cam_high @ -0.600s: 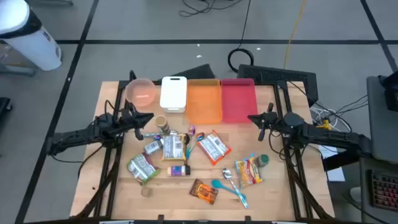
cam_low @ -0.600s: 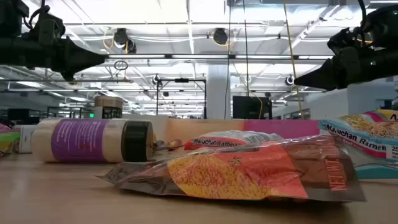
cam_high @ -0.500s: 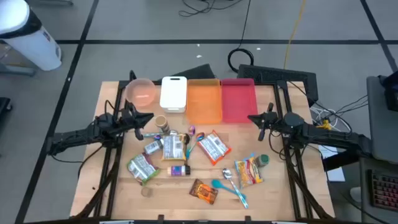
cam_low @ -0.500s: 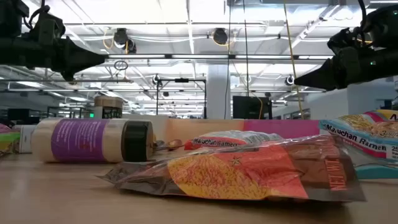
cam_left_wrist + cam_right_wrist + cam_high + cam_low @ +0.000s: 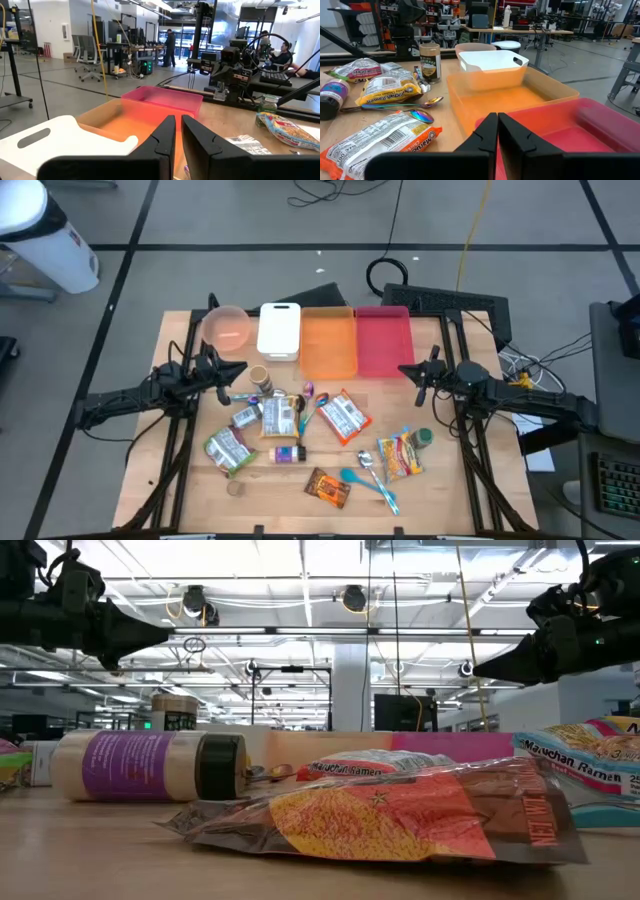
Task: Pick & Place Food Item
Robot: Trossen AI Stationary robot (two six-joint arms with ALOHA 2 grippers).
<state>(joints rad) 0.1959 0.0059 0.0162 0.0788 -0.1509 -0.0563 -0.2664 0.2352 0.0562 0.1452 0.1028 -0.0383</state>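
Spreading across the desk (image 5: 180,480), the scene runs from four containers at the far edge — red bin (image 5: 383,340), orange bin (image 5: 329,343), white bin (image 5: 279,330), pink bowl (image 5: 226,328) — down to loose food in the middle. The noodle packet (image 5: 343,417) lies flat beside the spoons; it looks light, crinkly and brittle inside, best pinched at a sealed edge. The left gripper (image 5: 222,373) and right gripper (image 5: 412,374) hover empty, jaws almost shut and shut.
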